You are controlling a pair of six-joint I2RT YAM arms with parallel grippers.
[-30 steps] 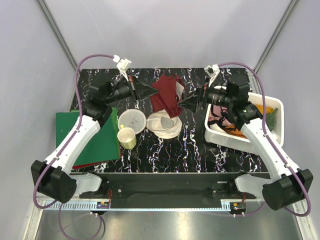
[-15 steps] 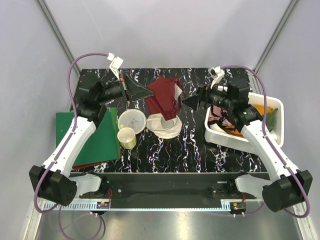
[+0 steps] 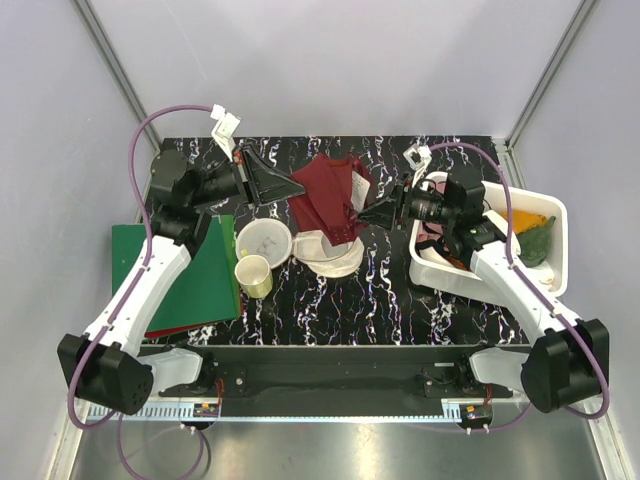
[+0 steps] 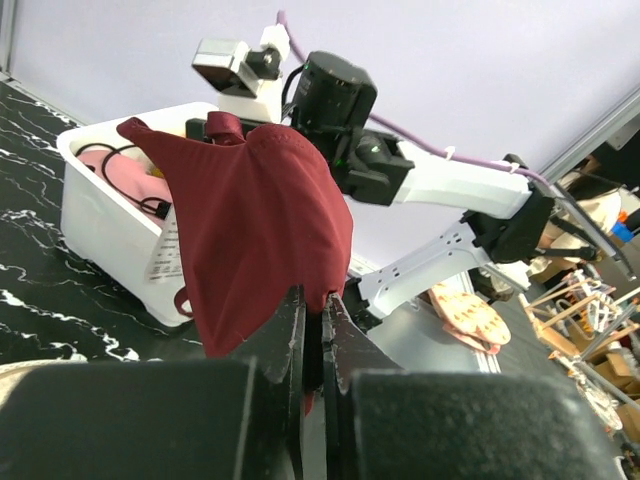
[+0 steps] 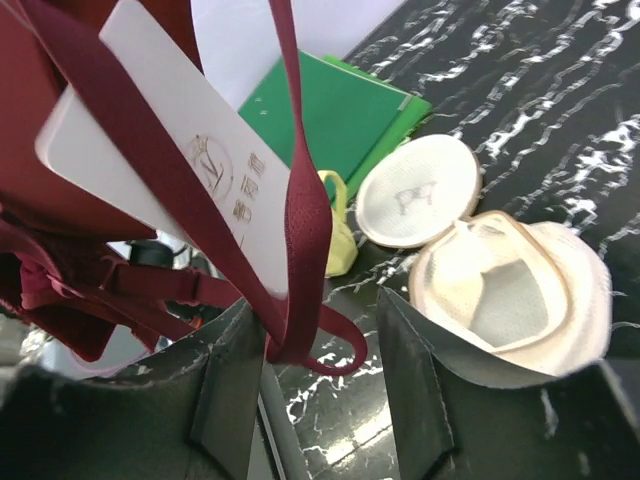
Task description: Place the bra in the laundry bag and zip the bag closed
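Observation:
The maroon bra (image 3: 330,195) hangs in the air over the back of the table. My left gripper (image 3: 298,185) is shut on its left edge; in the left wrist view the bra (image 4: 255,220) rises from the pinched tips of that gripper (image 4: 315,300). My right gripper (image 3: 365,213) is at the bra's right side. Its jaws stand apart in the right wrist view, with a maroon strap (image 5: 305,230) and a white tag (image 5: 190,160) hanging into the gap of the gripper (image 5: 315,310). The laundry bag (image 3: 330,252) lies open below, its round flap (image 3: 263,238) folded left.
A cream-yellow cup (image 3: 253,275) stands just left of the bag. A green board (image 3: 190,270) lies on the table's left side. A white bin (image 3: 545,215) with orange and green cloths sits at the right, under my right arm.
The left gripper has carried the bra up. The right gripper has moved down at the bra's side, and its jaws have narrowed around the strap.

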